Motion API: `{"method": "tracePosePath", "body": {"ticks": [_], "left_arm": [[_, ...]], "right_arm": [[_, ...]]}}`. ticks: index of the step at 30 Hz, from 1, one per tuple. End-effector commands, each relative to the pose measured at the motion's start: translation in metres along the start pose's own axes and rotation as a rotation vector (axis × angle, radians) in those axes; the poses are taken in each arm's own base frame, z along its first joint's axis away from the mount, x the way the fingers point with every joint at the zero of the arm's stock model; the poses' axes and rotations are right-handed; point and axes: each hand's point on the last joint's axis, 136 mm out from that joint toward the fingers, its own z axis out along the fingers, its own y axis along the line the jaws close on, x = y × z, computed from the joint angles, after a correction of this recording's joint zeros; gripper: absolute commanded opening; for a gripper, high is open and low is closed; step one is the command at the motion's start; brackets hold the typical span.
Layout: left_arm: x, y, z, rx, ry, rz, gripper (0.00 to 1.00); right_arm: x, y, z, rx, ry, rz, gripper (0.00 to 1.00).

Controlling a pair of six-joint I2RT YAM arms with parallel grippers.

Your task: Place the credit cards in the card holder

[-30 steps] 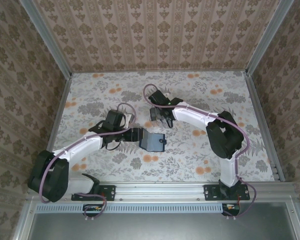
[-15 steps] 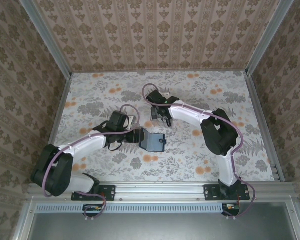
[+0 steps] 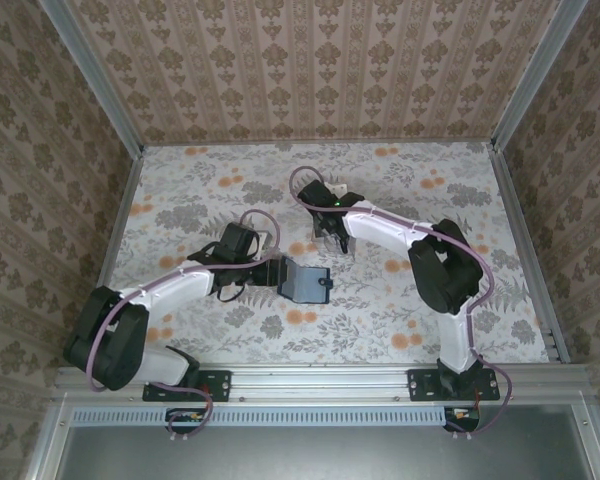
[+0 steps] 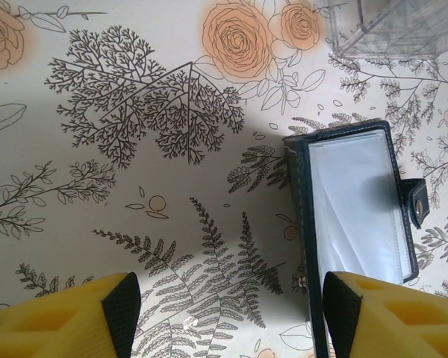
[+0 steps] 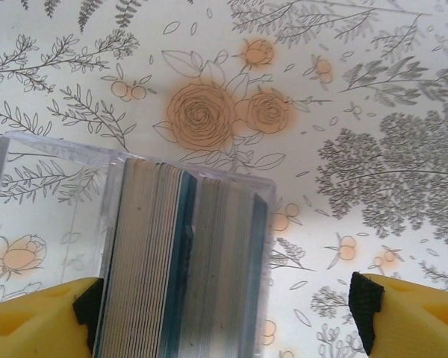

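Note:
The card holder [image 3: 306, 283] lies open on the floral table, dark navy with a clear sleeve inside [image 4: 356, 201]. My left gripper [image 4: 224, 322] is open low over the table; the holder's stitched left edge runs just inside its right finger [image 4: 388, 317]. The credit cards [image 5: 181, 261] stand on edge as a packed stack, pale with teal-blue ones among them, in a clear plastic box [image 5: 56, 201]. My right gripper [image 5: 224, 317] is open around that box, and the stack sits nearer its left finger [image 5: 37, 324]. In the top view the right gripper [image 3: 332, 238] hangs just behind the holder.
The clear box's corner [image 4: 403, 26] shows a little beyond the holder. Patterned walls [image 3: 310, 70] enclose the table on three sides. The left arm [image 3: 170, 290] stretches across the near left. The right arm's elbow [image 3: 445, 265] bends over the right half.
The right gripper has shifted slightly to the right above the box. The left arm's elbow has moved inward a little. The holder stays where it was.

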Motion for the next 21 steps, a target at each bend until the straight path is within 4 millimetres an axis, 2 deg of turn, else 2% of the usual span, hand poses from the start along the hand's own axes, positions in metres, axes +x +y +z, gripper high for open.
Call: {"method": "tracePosePath", "body": {"ticks": [1,10,21], "left_arm": [[-0.0016,-0.0008,0.003,-0.008,0.002,0.009,0.69],[-0.0025,-0.0032,0.0039,-0.002,0.008,0.009,0.68],[-0.0036,-0.0037,0.005,-0.004,0.011,0.019,0.68]], "right_arm": [[-0.0098,-0.0191,-0.0127,0.05,-0.044,-0.019,0.85],[-0.002,-0.0211,-0.0068,0.041,-0.004,-0.025,0.72],[-0.0068,-0.019,-0.014,0.007,-0.018,-0.034,0.58]]}}
